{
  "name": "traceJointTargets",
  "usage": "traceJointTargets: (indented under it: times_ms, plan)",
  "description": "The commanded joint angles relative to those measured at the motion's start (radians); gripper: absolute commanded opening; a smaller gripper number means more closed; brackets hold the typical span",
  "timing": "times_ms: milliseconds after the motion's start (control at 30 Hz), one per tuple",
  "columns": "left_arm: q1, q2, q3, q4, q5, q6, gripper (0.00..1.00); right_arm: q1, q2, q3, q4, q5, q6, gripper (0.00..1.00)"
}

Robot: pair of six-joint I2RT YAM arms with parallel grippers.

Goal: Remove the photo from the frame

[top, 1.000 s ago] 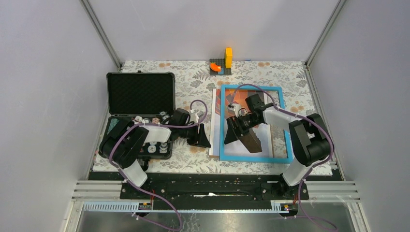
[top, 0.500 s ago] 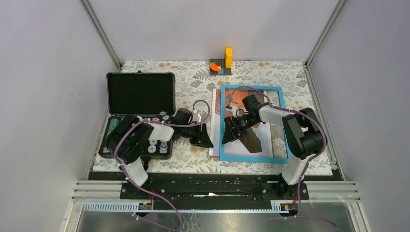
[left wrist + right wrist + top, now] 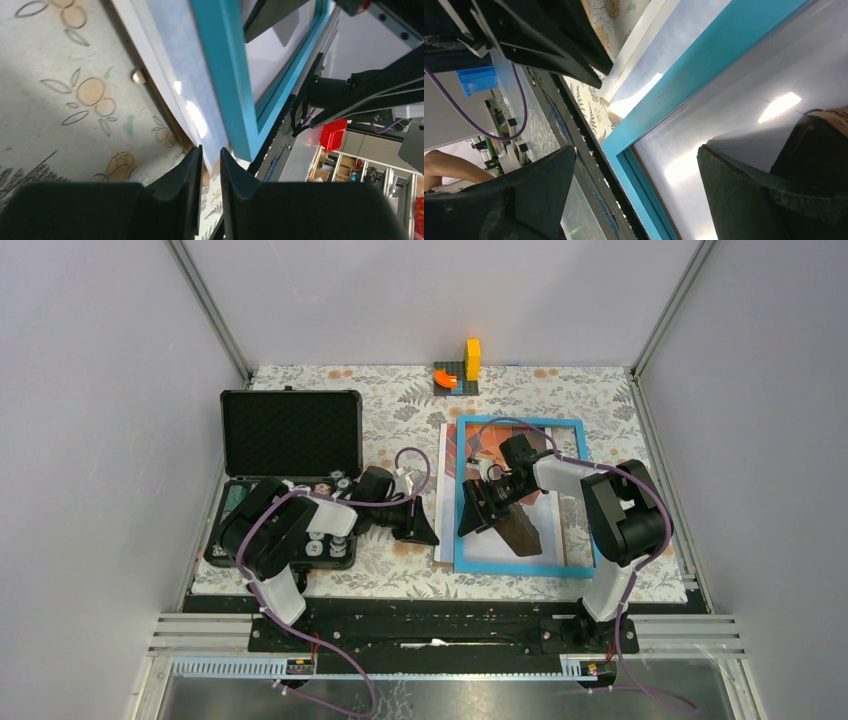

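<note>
The floral table (image 3: 400,405) carries the frame (image 3: 530,568) lying flat at 3 o'clock of centre, its thin light-blue border facing up. The photo (image 3: 445,450), with orange panels and a brown basket, juts a pale strip past the frame's 9 o'clock edge. The left arm lies across the band of table between that strip and the open black case (image 3: 290,435) at 9 o'clock. The right gripper (image 3: 634,150) hangs wide-jawed over the frame's 8 o'clock corner. The left gripper (image 3: 210,150) is narrowed to a slit at the strip's near corner; whether it grips cannot be told. Orange and yellow blocks (image 3: 465,368) stand at 12 o'clock.

Item: large print of a multicoloured hot-air balloon (image 3: 548,512). Its middle is hidden under the white-and-black right arm (image 3: 565,475).
Item: black foam-lined case (image 3: 290,430). The left arm (image 3: 300,515) half covers the tray contents, which are too small for us to name.
Item: left gripper (image 3: 210,151). The print's edge seems to lie between its fingers; we cannot tell if they pinch it.
Item: thin light-blue picture frame (image 3: 225,75). It is cut off by the wrist view's edges.
</note>
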Motion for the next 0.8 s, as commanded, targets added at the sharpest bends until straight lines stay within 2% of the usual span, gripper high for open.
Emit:
traceJointTargets:
  times_ms: [0,200,333,433,533,600,767]
  plan:
    - [-0.023,-0.065,-0.015,0.145,0.078,-0.05,0.21,0.01,0.057,-0.01,-0.005,0.12,-0.035,1.0]
    - [-0.033,-0.061,-0.006,0.121,0.059,-0.036,0.2,0.01,0.058,-0.009,-0.006,0.12,-0.037,1.0]
    - [-0.03,-0.035,0.021,0.074,0.056,-0.014,0.23,0.01,0.056,-0.009,-0.009,0.126,-0.037,1.0]
    - [-0.013,-0.084,0.013,-0.02,-0.007,0.034,0.31,0.01,0.057,-0.009,-0.012,0.134,-0.039,1.0]
    - [-0.004,-0.121,0.022,-0.181,-0.117,0.123,0.32,0.01,0.06,-0.007,-0.015,0.139,-0.042,1.0]
    - [-0.005,-0.125,0.02,-0.216,-0.167,0.136,0.32,0.01,0.063,-0.007,-0.018,0.139,-0.04,1.0]
    - [-0.009,-0.073,0.038,-0.199,-0.179,0.112,0.31,0.01,0.066,-0.005,-0.02,0.14,-0.041,1.0]
